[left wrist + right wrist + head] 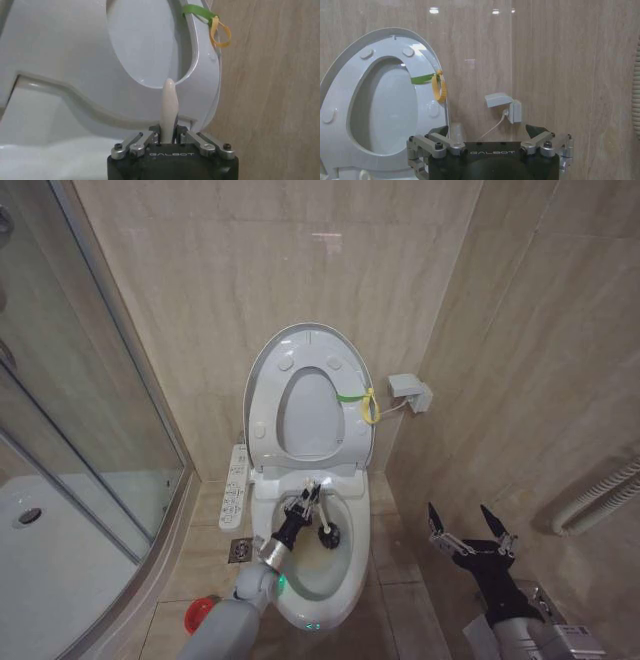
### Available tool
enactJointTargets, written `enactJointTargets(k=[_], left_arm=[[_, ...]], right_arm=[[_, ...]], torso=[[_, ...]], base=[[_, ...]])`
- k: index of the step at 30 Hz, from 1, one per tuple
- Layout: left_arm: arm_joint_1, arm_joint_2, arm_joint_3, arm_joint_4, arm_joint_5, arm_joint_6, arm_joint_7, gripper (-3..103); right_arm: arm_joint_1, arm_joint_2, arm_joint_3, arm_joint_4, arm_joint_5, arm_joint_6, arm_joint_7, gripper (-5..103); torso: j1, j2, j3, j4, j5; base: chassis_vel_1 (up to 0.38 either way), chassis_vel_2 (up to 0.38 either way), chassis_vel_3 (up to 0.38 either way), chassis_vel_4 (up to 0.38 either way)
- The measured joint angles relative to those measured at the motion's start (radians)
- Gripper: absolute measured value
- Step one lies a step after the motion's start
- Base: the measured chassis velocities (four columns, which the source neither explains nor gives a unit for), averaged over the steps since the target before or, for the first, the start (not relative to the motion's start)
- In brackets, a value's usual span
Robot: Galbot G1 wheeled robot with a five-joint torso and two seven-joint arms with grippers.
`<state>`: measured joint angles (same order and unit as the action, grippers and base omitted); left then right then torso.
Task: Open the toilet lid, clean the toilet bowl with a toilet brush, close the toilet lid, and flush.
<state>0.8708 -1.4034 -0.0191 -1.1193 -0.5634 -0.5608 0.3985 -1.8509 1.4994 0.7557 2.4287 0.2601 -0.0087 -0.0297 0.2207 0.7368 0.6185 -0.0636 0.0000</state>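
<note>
One toilet bowl, one toilet lid, one toilet brush, two hands.

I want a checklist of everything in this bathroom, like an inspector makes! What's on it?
Surface: beige tiled floor, bare beside the toilet.
Job's things: toilet lid raised upright with the seat; toilet brush head down inside the stained toilet bowl.
Clutter: red cup holder on the floor.
Grippers: left gripper shut on the brush handle over the bowl; right gripper open, idle to the right of the toilet.
Cables: white cord from the wall socket box; green and yellow ties on the seat.
Surroundings: glass shower enclosure, control panel, beige wall.
</note>
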Motion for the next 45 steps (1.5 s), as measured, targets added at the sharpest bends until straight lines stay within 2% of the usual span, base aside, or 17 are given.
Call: enactJointTargets(k=[9, 17, 26, 36, 45], left_arm=[[-0.013, -0.007, 0.003, -0.055, -0.014, 0.011, -0.017, 19], [0.006, -0.020, -0.009, 0.007, 0.014, -0.006, 0.011, 19], [-0.050, -0.020, 0.020, -0.030, -0.019, 0.005, -0.015, 19], [-0.036, -0.027, 0.014, 0.023, 0.011, -0.010, 0.012, 19], [-0.083, -0.020, 0.009, 0.012, -0.003, -0.008, -0.003, 19]], right_arm=[[0.000, 0.000, 0.000, 0.000, 0.000, 0.000, 0.000, 100], [0.000, 0.000, 0.000, 0.000, 0.000, 0.000, 0.000, 100], [0.000, 0.000, 0.000, 0.000, 0.000, 0.000, 0.000, 100], [0.000, 0.000, 0.000, 0.000, 0.000, 0.000, 0.000, 100], [0.000, 0.000, 0.000, 0.000, 0.000, 0.000, 0.000, 100]], torso=[[0.000, 0.000, 0.000, -0.0006, 0.0000], [0.000, 0.000, 0.000, 0.0000, 0.0000], [0.000, 0.000, 0.000, -0.0007, -0.0001], [0.000, 0.000, 0.000, -0.0001, -0.0001], [0.000, 0.000, 0.000, -0.0005, 0.0001]], base=[[0.000, 0.000, 0.000, 0.000], [0.000, 0.000, 0.000, 0.000], [0.000, 0.000, 0.000, 0.000], [0.000, 0.000, 0.000, 0.000], [0.000, 0.000, 0.000, 0.000]])
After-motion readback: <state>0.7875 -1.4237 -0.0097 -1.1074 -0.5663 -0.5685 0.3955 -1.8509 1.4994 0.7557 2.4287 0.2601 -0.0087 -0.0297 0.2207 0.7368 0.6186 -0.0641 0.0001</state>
